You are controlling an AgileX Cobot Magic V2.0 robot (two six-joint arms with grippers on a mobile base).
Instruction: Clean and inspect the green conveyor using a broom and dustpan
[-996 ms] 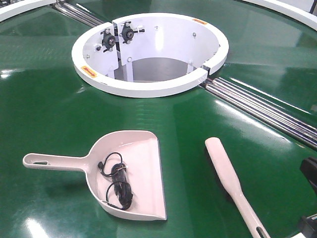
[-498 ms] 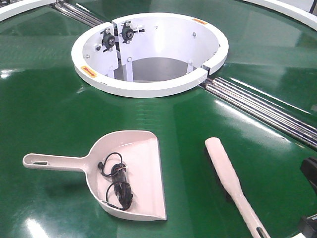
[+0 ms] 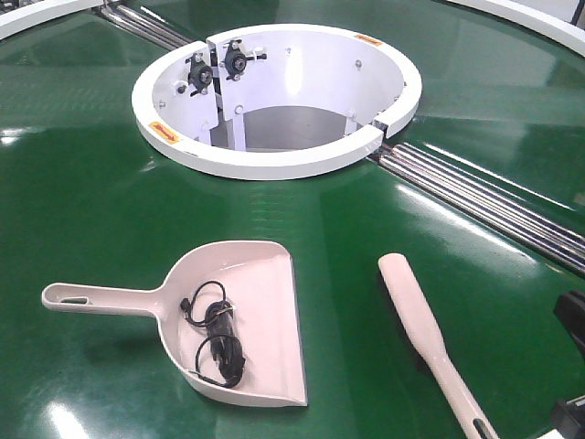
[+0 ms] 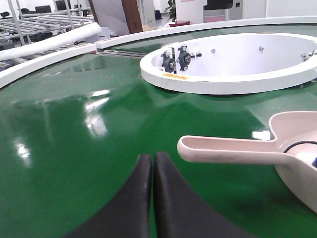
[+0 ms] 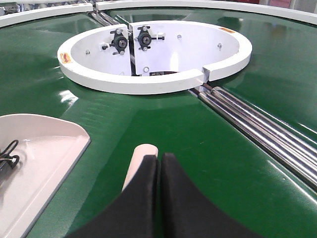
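Most of the right arm is cut off: only a couple of dark bits poke in at the front view's right edge, so the wrist cams tell more. The right gripper [image 5: 159,157] has its black fingers pressed together, hanging well above the conveyor, to the right of the narrow cream-pink plastic broom [image 3: 426,337], whose handle end runs out of frame; its bristles barely show as a dark strip underneath. The left gripper [image 4: 151,157] is closed too, empty, near the handle of the wide cream-pink plastic dustpan [image 3: 239,322]. Both tools lie flat on the glossy dark-green conveyor [image 3: 82,192], on the near side of its white ring-shaped hub [image 3: 274,163], dustpan left, broom right, apart. A tangled black cable [image 3: 214,338] sits inside the pan. Shiny silver rollers [image 3: 484,206] run out from the hub.
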